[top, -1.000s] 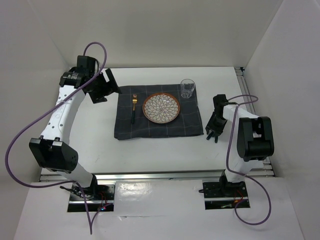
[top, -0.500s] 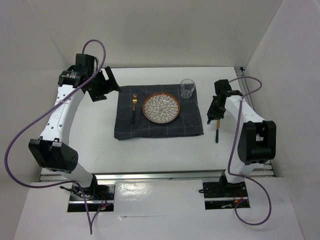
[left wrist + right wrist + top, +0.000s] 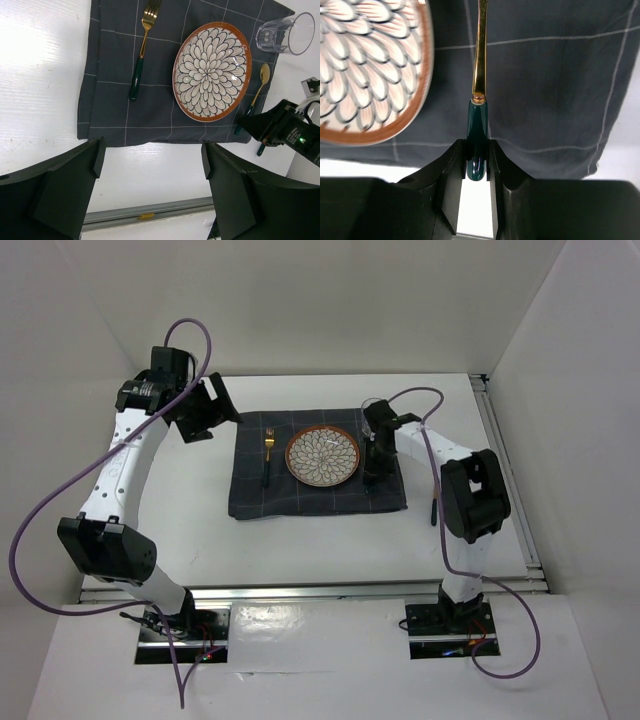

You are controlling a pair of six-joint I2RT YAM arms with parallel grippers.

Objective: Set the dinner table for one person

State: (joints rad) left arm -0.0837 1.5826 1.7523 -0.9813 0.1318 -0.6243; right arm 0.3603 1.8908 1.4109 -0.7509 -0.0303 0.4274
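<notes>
On the white dinner table lies a dark grey checked cloth. It holds a flower-patterned plate, a gold fork with a green handle to the plate's left, and a clear glass at the far right corner. My right gripper is shut on the green handle end of a gold spoon. The spoon stretches over the cloth just right of the plate. My left gripper hangs open and empty, high above the table's left side.
A dark green-handled utensil lies on the bare table right of the cloth. White walls close in the back and both sides. A metal rail runs along the near edge.
My right arm closed on the spoon at the table's right side and swung left, carrying it over the cloth beside the plate. The other utensil stayed behind. The left arm barely moved.
</notes>
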